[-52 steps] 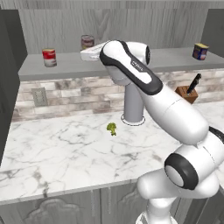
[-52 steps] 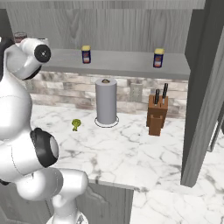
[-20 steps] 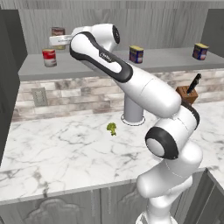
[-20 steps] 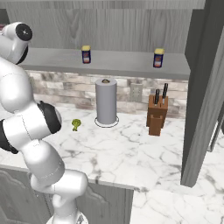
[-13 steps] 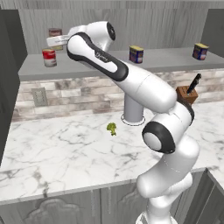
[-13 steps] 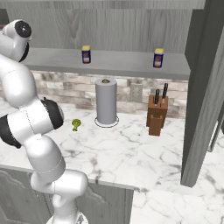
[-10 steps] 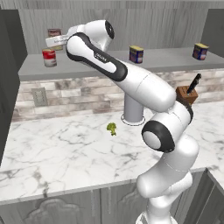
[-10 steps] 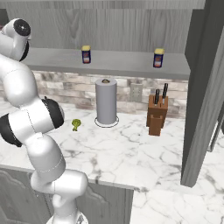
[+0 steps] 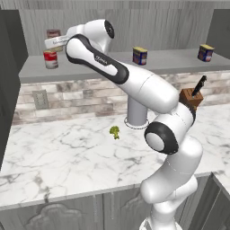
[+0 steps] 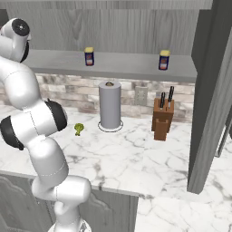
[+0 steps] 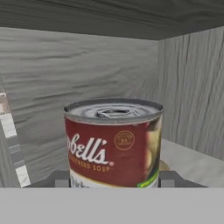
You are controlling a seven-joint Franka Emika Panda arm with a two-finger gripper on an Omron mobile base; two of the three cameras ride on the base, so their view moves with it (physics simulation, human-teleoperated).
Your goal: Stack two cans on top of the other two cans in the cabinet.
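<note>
The gripper (image 11: 114, 180) is clamping the soup can (image 11: 113, 142) upright, axis vertical, lid up, above the red-and-white can (image 9: 50, 59).

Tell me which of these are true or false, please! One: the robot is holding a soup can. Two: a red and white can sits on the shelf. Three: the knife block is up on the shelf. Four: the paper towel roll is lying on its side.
1. The gripper holds the soup can: true.
2. A red-and-white can sits on the cabinet shelf: true.
3. False: the knife block stands on the marble counter.
4. False: the paper towel roll stands upright.
</note>
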